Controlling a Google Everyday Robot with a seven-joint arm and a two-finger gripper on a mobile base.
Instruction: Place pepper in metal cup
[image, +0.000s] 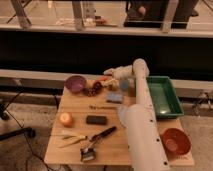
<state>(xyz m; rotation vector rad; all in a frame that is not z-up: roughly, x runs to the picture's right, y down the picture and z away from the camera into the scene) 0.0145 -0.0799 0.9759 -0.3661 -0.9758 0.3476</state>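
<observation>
From where I sit I cannot tell how the fingers are set; the gripper (106, 76) is at the far edge of the wooden table (75, 142), just right of the purple bowl (75, 83), with the white arm (141, 115) running back from it toward the near right corner. A slender red-orange shape that I take for the pepper (101, 79) sits right at the gripper's tip, though I cannot make out whether it is held or merely lying there. Just below it is a dark reddish cluster (92, 90), beside the bowl. The metal cup (124, 85) stands right of the gripper, close against the arm, and a small blue block (115, 97) lies in front of it. Farther right is the green tray (164, 97). Toward me lie a dark rectangular block (96, 119), a round orange-yellow fruit (65, 119), pale yellow-green stalks (70, 139) and a black-handled brush (96, 142). A red-orange bowl (175, 141) sits at the near right corner.
</observation>
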